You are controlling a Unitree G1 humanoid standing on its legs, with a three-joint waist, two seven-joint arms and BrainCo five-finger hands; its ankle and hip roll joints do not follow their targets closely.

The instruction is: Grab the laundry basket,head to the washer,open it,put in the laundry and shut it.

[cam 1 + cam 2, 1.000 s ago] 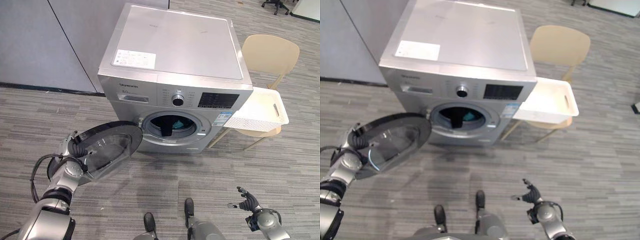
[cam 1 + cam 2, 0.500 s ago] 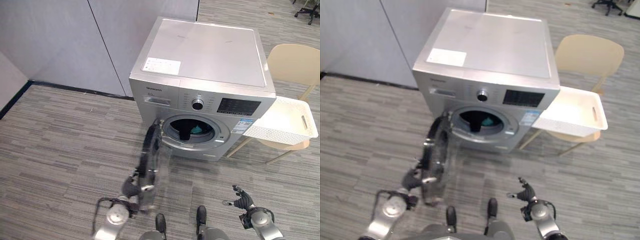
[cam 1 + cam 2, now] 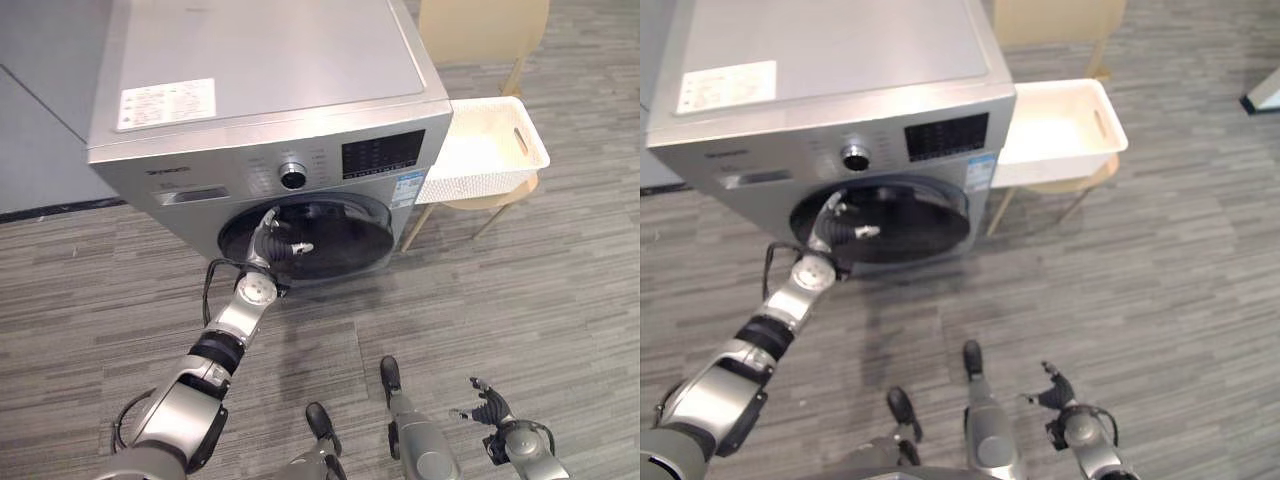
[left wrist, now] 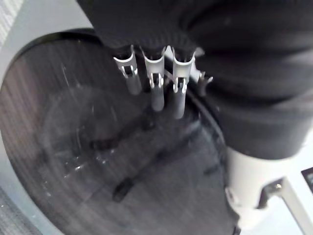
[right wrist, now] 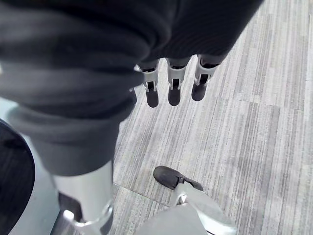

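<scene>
one washer (image 3: 270, 100), one round door (image 3: 310, 236), one laundry basket (image 3: 485, 150), one chair (image 3: 482, 28). from the left: the grey wall panel (image 3: 35, 130) runs just behind the washer's left side, with a strip of striped floor (image 3: 90, 280) open between them. the left hand (image 3: 277, 238) reaches up from the lower left to the left half of the dark glass door, its fingers (image 4: 154, 85) straight and spread loosely, tips against the glass, holding nothing. the door lies flat in its ring on the washer's front, under the round knob (image 3: 292, 176) and the dark display panel (image 3: 383, 154). through the glass nothing of the laundry can be made out.

to the right of the washer, the white perforated laundry basket sits on the seat of the pale chair, its near corner just beside the washer's right front edge; it looks empty inside. past the chair the floor is open, as it is in front of the washer.

the right hand (image 3: 490, 405) hangs low at the lower right, well apart from everything, fingers (image 5: 170, 88) relaxed and slightly spread, holding nothing.
</scene>
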